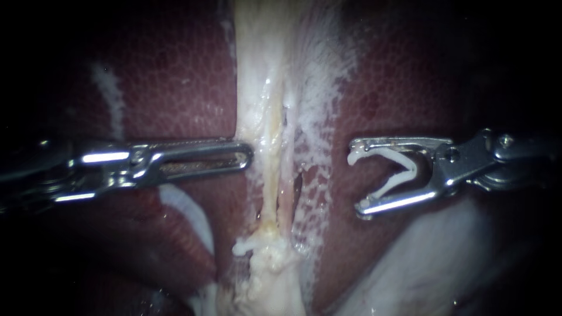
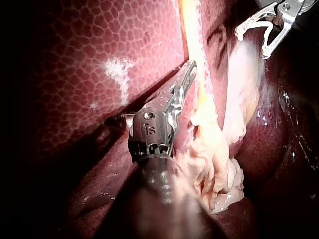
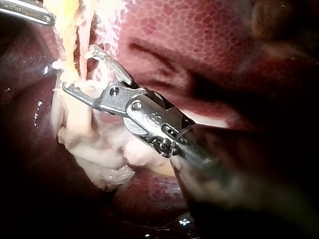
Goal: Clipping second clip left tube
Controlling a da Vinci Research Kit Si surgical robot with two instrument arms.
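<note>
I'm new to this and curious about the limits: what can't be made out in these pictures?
Endoscope view: the pale tubes merge under white film; not separable.
Endoscope view: left instrument and right instrument shafts vanish into dark edges.
Left wrist view: the blurred shaft hides part of the liver.
Right wrist view: the clip blends into pale tissue.

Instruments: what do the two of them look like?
Both are shiny silver metal on thin dark shafts. The left instrument ends long and narrow, with a slot down its middle. The right instrument ends in a wide fork with small round pins.
</note>
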